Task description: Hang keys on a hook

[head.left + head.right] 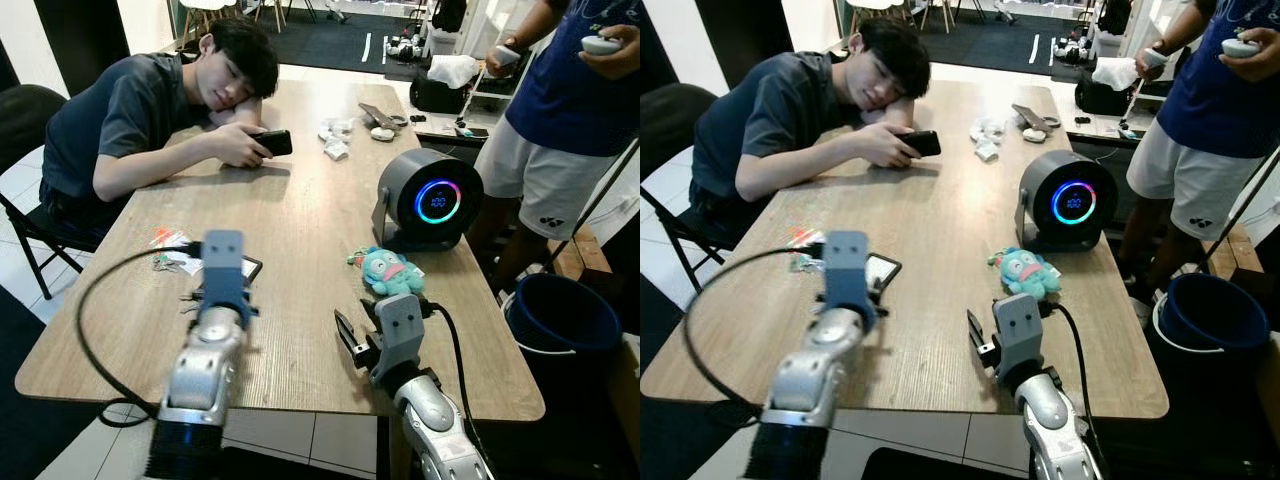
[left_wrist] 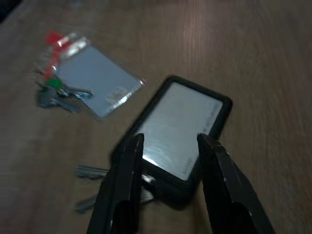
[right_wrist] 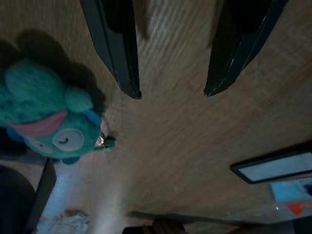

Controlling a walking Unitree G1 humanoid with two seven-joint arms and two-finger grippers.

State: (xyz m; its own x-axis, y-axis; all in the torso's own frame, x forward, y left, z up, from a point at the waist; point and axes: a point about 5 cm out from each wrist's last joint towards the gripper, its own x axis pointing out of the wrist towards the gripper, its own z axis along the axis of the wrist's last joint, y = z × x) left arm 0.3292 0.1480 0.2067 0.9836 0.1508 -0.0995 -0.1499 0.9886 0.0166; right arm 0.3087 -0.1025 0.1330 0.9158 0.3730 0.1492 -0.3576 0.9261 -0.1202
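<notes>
A small bunch of keys [image 2: 57,95] with a green cap lies on the wooden table [image 1: 300,210], clipped to a clear card holder [image 2: 95,80] with a red strap. In the left eye view the keys [image 1: 164,263] are near the table's left edge. My left gripper [image 2: 169,146] hovers open just over a black phone [image 2: 180,126], to the right of the keys and apart from them. More metal keys [image 2: 90,171] stick out beside the phone. My right gripper [image 3: 173,91] hangs open over bare wood near the front edge, holding nothing.
A teal plush toy [image 1: 390,272] and a round black speaker [image 1: 428,200] with a glowing ring sit ahead of the right gripper. A person [image 1: 150,115] rests on the table's far left side. Another person [image 1: 560,110] stands at the right, near a blue bucket [image 1: 560,315].
</notes>
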